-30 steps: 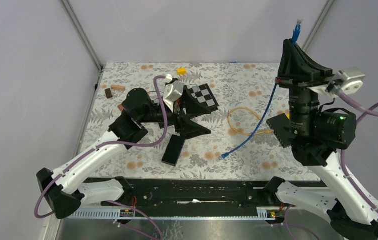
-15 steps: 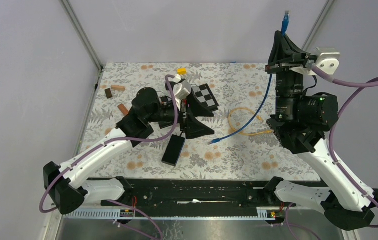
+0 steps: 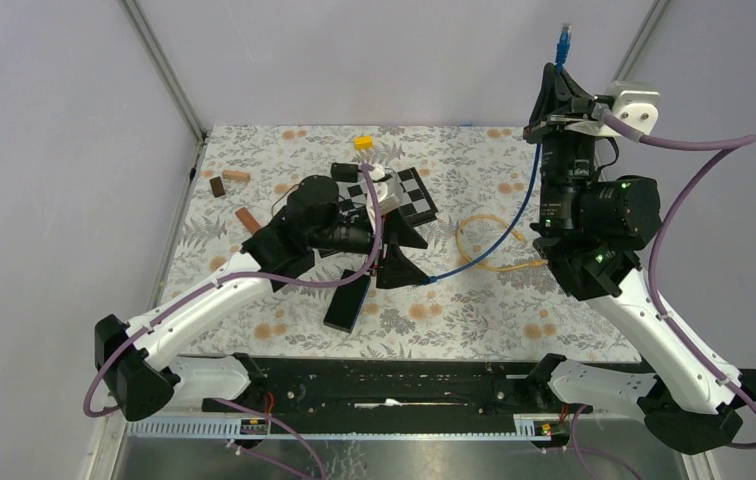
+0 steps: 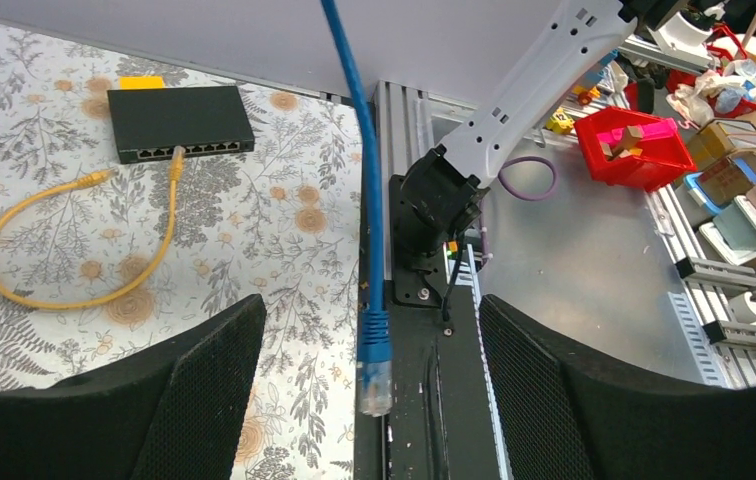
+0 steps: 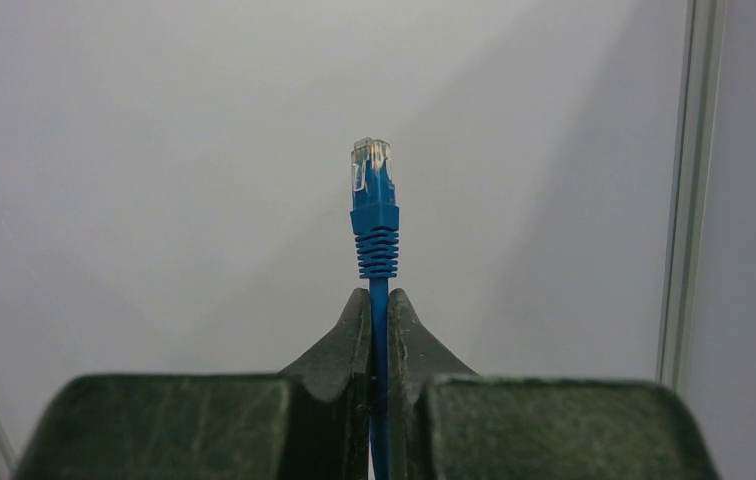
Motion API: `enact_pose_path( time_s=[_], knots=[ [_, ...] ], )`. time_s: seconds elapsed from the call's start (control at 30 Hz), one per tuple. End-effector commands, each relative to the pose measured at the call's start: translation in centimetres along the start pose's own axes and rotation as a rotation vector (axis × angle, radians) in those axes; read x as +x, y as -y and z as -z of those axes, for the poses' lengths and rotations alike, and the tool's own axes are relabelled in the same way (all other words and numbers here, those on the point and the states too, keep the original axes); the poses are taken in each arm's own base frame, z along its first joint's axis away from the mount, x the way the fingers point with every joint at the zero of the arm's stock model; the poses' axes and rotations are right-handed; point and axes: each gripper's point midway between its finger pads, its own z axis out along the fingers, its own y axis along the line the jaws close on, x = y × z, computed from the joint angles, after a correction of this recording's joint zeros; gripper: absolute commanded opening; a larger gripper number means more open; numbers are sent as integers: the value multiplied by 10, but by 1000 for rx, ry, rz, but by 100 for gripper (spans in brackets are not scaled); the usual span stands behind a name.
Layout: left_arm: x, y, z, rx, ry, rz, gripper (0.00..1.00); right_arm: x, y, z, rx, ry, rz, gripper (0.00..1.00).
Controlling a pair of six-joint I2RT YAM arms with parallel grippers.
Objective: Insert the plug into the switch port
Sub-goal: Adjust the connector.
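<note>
1. The blue cable (image 4: pixel 372 200) has 2 plugs. The upper plug (image 5: pixel 372 175) stands straight up just above the tips of the right pincer (image 5: pixel 378 295). This pincer is closed tightly on the cable right under the plug's boot, high above the table (image 3: pixel 284 150).
2. The free plug (image 4: pixel 375 370) hangs at the other end of the cable. 1 second ago it was lower and nearer to the front edge of the table. Since then the right arm has moved inward, and this end has come toward the left arm.
3. The left pincer (image 4: pixel 369 305) has also travelled down. The free plug now hangs between its 2 fingers (image 4: pixel 154 390) and seems to touch neither of them. This pincer is wide open and holds nothing.
4. I judge that a hand-over is being prepared: the left pincer could close on the free end.
5. The switch (image 4: pixel 179 122) lies on the table, well apart from both plugs. 1 end of a yellow cable (image 4: pixel 172 195) seems to sit in 1 of its ports. No blue plug is inserted yet.
</note>
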Motion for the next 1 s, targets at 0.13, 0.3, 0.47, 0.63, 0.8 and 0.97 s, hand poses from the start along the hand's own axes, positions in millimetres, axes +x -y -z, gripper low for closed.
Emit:
enact_pose_path(
  time_s=[0.13, 0.3, 0.47, 0.63, 0.8, 0.97],
  knots=[
    [-2, 12, -13, 28, -43, -58, 80, -18, 17, -10, 104, 2, -14, 0],
    [10, 3, -18, -37, -93, -78, 80, -18, 17, -9, 100, 3, -26, 0],
    [14, -6, -18, -87, -97, -89, 80, -18, 18, -7, 103, 4, -27, 0],
    [21, -7, -19, -81, -122, -80, 71, -16, 19, -7, 110, 1, -18, 0],
    [27, -3, -21, -61, -140, -67, 71, -18, 22, -6, 124, 9, -25, 0],
    [30, -2, -21, -59, -149, -62, 68, -20, 23, -6, 130, 15, -31, 0]
  ],
)
